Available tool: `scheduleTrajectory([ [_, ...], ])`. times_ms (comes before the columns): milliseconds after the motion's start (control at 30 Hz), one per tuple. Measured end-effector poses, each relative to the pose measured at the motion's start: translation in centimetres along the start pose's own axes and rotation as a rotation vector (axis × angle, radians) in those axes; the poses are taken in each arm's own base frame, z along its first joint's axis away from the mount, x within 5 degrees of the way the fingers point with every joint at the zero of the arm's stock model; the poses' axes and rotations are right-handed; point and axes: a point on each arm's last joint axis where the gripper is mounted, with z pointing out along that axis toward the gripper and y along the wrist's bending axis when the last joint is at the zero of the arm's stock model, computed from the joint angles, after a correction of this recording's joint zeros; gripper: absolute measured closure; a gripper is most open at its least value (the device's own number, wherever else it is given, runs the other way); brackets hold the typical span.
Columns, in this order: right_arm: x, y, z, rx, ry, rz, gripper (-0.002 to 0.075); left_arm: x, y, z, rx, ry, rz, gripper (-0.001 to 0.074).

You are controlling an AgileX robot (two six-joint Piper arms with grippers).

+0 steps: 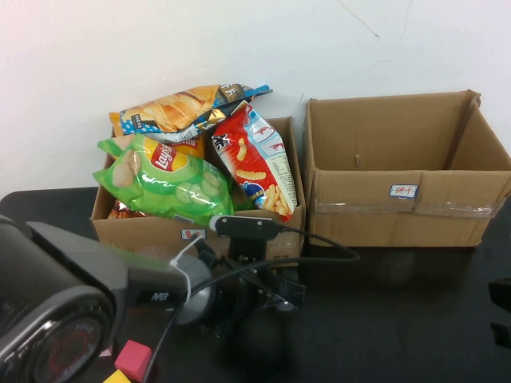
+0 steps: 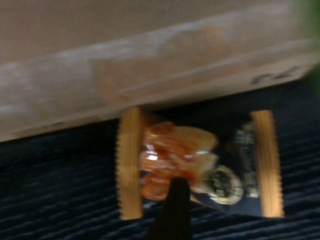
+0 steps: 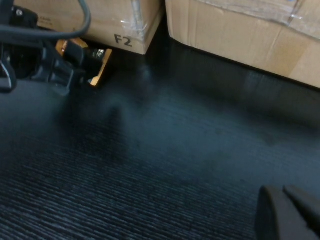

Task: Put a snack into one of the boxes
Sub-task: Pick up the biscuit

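A small snack packet (image 2: 175,160) with orange serrated ends and a dark middle lies low over the black table, just in front of the left cardboard box (image 1: 160,231). My left gripper (image 2: 176,187) shows as a single dark wedge over the packet's middle and is open above it. In the high view the left gripper (image 1: 283,294) is at that box's front right corner and hides the packet. The right wrist view shows the packet (image 3: 101,65) at the left gripper's tip. My right gripper (image 3: 282,189) is shut and empty at the table's right edge (image 1: 501,307).
The left box holds a green Lay's bag (image 1: 172,179), a red bag (image 1: 259,159) and an orange bag (image 1: 176,108). The right box (image 1: 383,207) is open with nothing seen inside. A red block (image 1: 133,357) lies front left. A black cable (image 1: 323,249) loops by the left box.
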Motion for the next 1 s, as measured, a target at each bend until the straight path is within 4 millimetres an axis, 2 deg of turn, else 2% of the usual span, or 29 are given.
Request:
scheduleTrajectory([
  [200, 0.1, 0.0, 0.0, -0.002, 0.009, 0.0, 0.0727, -0.2, 1.1, 0.6, -0.02, 0.01, -0.024, 0.0108],
  [333, 0.1, 0.0, 0.0, -0.002, 0.01, 0.0, 0.0727, 0.1, 1.4, 0.9, -0.016, 0.027, -0.027, 0.0156],
  [700, 0.1, 0.0, 0.0, -0.004, 0.015, 0.0, 0.0727, 0.9, 1.5, 1.7, 0.004, 0.071, -0.01, 0.0413],
  [867, 0.2, 0.0, 0.0, -0.004, 0.018, 0.0, 0.0727, 1.1, 1.2, 1.7, 0.031, 0.089, -0.001, 0.0594],
  [1000, 0.2, 0.0, 0.0, -0.004, 0.018, 0.0, 0.0727, 1.2, 1.0, 1.7, 0.052, 0.102, -0.001, 0.0664],
])
